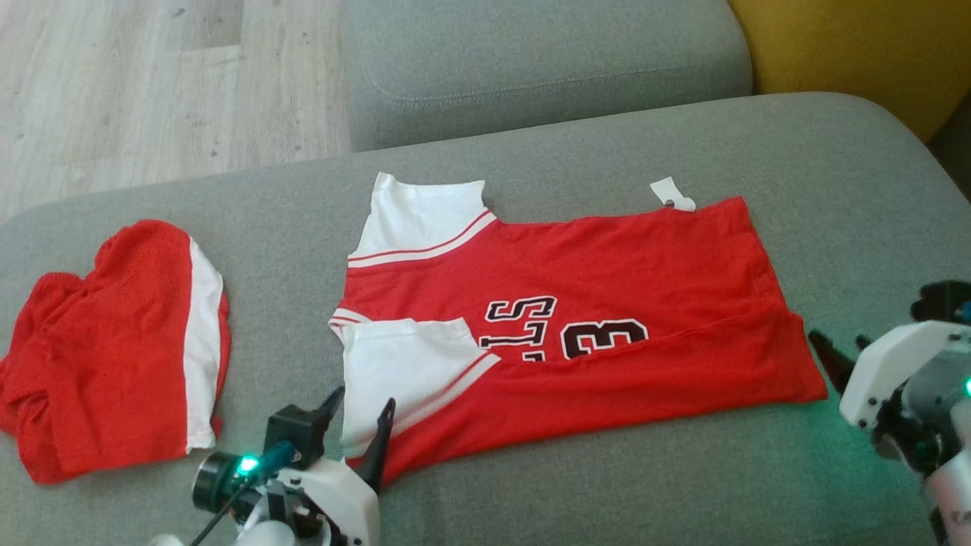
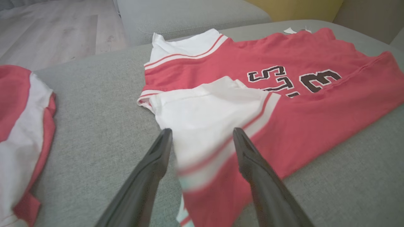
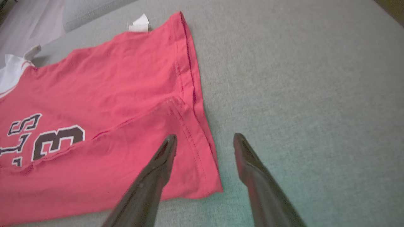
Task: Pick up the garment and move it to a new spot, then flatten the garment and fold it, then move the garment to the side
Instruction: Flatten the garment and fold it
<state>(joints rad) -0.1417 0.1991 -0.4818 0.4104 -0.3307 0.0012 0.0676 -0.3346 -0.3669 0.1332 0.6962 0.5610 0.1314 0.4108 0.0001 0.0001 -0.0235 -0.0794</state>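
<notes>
The red jersey (image 1: 576, 318) lies flat on the grey sofa cushion (image 1: 683, 485), its near long edge folded up over part of the lettering. Both grippers are empty with fingers spread, the left gripper (image 2: 202, 130) at the white sleeve and the right gripper (image 3: 205, 136) at the hem corner. In the inspector's judgement, the next fold requires matched pinches at both ends, lifted level, so the crease runs straight.

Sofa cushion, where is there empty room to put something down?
Bare cushion: right of the jersey, behind it, and the strip between it and the shorts. Crowded in front, where the left gripper and right gripper hang.
</notes>
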